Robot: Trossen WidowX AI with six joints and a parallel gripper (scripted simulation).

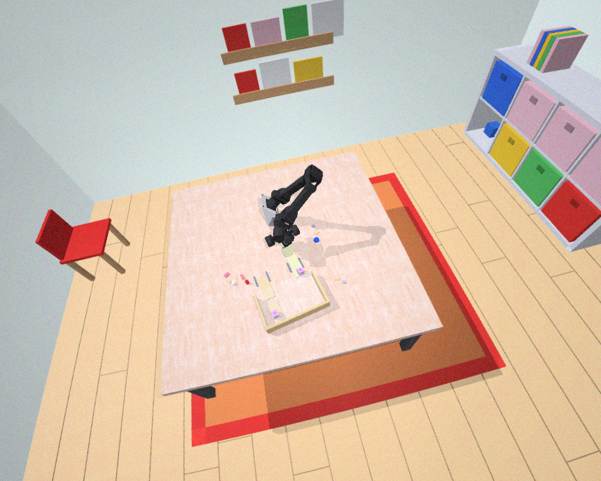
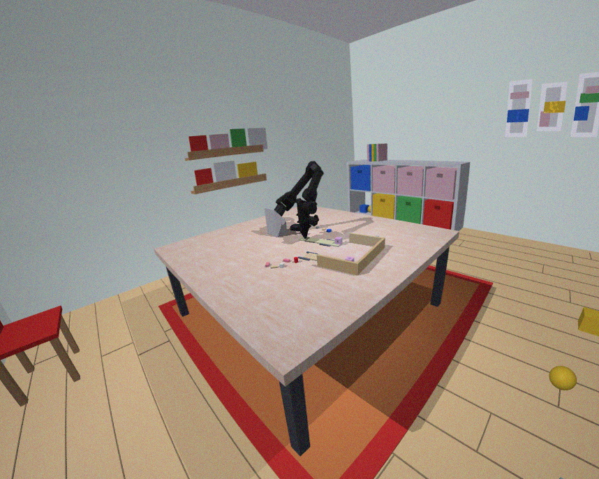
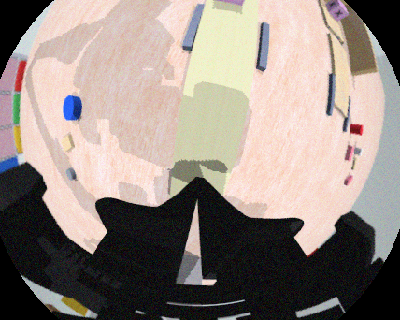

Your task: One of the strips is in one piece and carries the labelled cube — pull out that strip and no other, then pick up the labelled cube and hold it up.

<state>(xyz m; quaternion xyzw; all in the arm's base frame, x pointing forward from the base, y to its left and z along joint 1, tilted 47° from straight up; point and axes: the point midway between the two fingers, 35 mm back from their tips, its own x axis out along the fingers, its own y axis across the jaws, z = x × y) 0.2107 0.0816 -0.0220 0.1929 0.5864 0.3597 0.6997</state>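
Note:
My gripper [image 1: 281,245] [image 2: 305,237] [image 3: 199,181] is shut, its tips pointing down at the near part of the pale yellow-green strip [image 1: 292,258] [image 3: 221,61]. Whether they touch it is hard to tell. This strip looks unbroken and lies between two grey-blue guides [image 3: 193,27] [image 3: 264,46]. A purple cube [image 1: 300,271] [image 2: 338,240] sits on its far end, just outside the tray's open side. The beige strip is in two pieces, a near piece [image 1: 265,286] [image 3: 340,75] and a far piece [image 1: 272,304] [image 3: 332,21]. Another purple cube [image 1: 274,314] [image 2: 350,258] [image 3: 336,9], marked X, sits at its far end.
A low wooden-walled tray [image 1: 298,316] [image 2: 336,264] surrounds the beige strip's far piece. A blue disc [image 1: 316,239] [image 3: 72,108] lies beside the arm. A red cylinder [image 1: 246,282] [image 2: 295,260] [image 3: 356,129] and small pink pieces lie beyond the beige strip's guides.

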